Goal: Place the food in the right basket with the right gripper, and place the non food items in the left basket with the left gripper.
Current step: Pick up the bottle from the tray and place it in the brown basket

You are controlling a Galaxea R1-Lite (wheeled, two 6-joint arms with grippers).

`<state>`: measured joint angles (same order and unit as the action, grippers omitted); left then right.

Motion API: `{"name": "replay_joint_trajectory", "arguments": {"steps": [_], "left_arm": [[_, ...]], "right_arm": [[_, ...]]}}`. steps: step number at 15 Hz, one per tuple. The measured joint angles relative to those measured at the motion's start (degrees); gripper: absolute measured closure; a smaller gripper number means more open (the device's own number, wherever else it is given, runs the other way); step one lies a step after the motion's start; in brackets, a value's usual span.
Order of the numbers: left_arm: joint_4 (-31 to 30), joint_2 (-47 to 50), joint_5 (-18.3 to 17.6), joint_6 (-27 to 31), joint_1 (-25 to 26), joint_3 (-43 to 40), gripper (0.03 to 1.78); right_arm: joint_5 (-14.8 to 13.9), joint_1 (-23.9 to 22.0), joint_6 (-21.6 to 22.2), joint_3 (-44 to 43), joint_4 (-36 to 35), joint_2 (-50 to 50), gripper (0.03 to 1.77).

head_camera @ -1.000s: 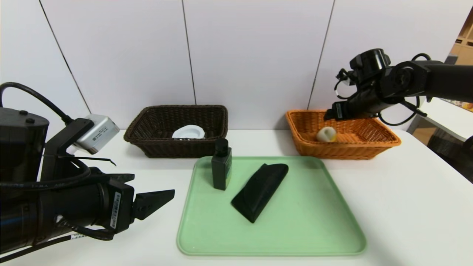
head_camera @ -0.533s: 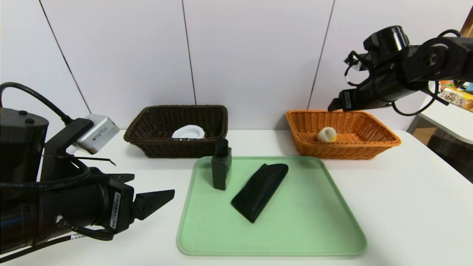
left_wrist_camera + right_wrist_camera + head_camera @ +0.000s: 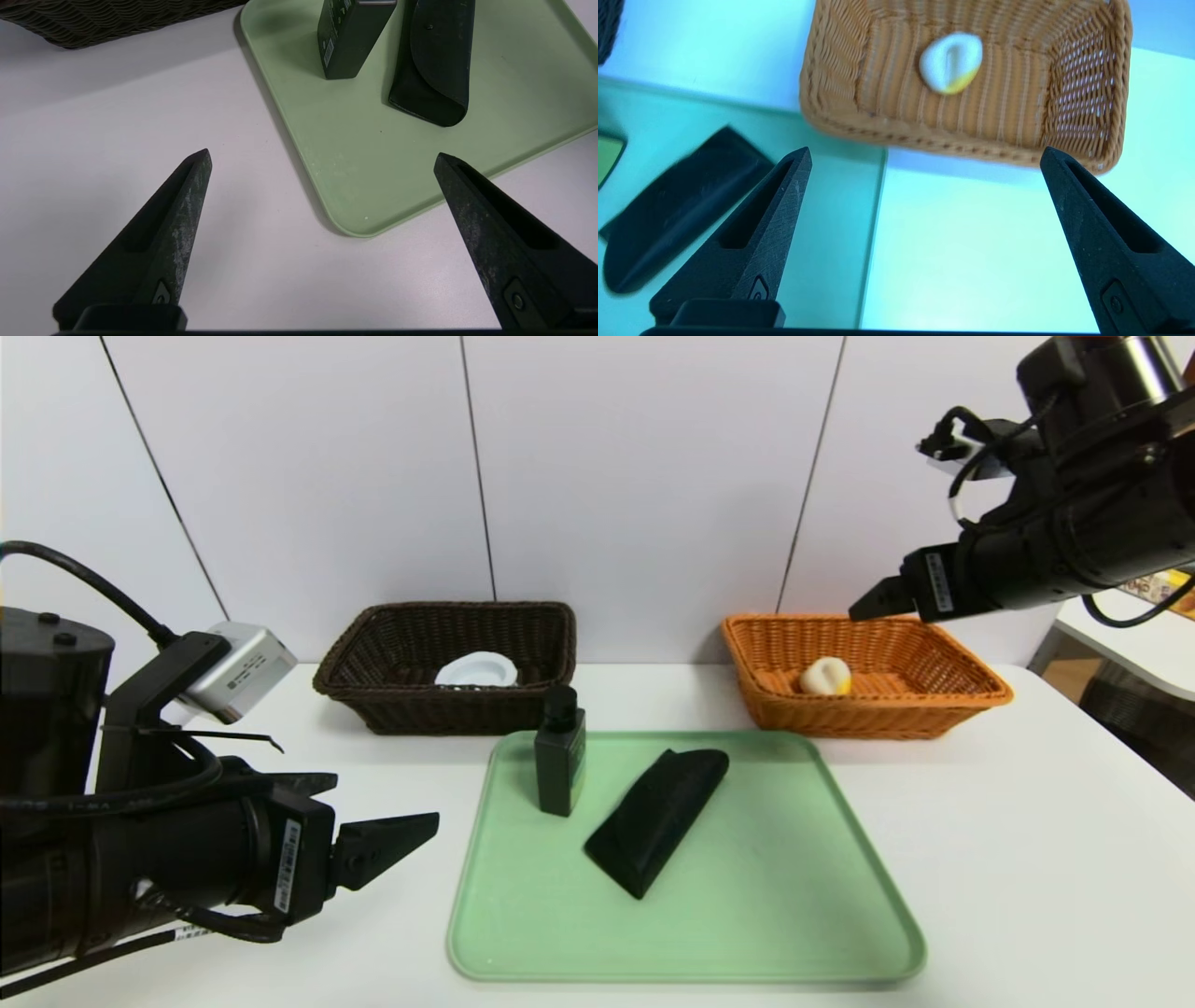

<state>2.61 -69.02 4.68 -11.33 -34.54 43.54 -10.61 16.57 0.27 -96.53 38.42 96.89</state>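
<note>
The bun [image 3: 825,676], off-white with a yellow-orange patch on its near side, lay on the floor of the orange wicker basket [image 3: 971,702] at the far right of the white table [image 3: 1027,859]. Nothing was touching it. The right gripper [image 3: 873,604] was raised above and beside that basket's near right side. Its fingers were spread wide and carried nothing, as the right wrist view confirmed.

The white dish [image 3: 476,669] sat inside the dark brown basket [image 3: 373,695] at the far left of the table.

Two non-food items were on the green tray [image 3: 794,915] between the baskets and the robot. The dark green bottle [image 3: 560,756] with the black cap stood upright near the tray's far left corner. The black wedge-shaped block [image 3: 658,819] lay flat just beside it, angled across the tray's middle. The two appeared close but apart.

The left gripper [image 3: 392,840] hovered above the table to the left of the tray, near its front left corner. Its fingers [image 3: 182,219] were fully spread and empty, pointed toward the bottle and block. The left wrist view showed the tray corner between the fingertips, with the bases of both items further off.
</note>
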Motion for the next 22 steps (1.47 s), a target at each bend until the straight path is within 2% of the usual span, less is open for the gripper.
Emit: {"name": "replay_joint_trajectory", "arguments": {"steps": [4,9,12,16,19,22], "left_arm": [[0.0,0.61,-0.13,0.0,0.0,-0.24,0.12],[0.02,0.73,-0.09,-0.02,0.0,-0.27,0.12],[0.02,0.8,-0.06,-0.02,0.0,-0.49,0.12],[-0.05,1.17,-0.05,-0.07,0.0,-0.99,0.12],[-0.13,1.28,-0.06,-0.71,-0.6,-0.85,0.12],[-2.99,0.52,0.59,-2.43,-4.62,-0.68,0.12]], "right_arm": [[0.09,2.36,3.39,11.43,-0.04,-10.95,0.11],[0.22,2.74,8.44,27.54,-2.76,-23.03,0.1],[-0.09,1.84,9.29,38.03,-9.68,-28.51,0.1],[-0.24,0.71,9.29,50.27,-23.16,-34.19,0.1],[-0.06,0.52,9.26,52.89,-24.67,-36.23,0.1],[0.02,0.52,9.2,53.42,-24.54,-36.86,0.1]]}}
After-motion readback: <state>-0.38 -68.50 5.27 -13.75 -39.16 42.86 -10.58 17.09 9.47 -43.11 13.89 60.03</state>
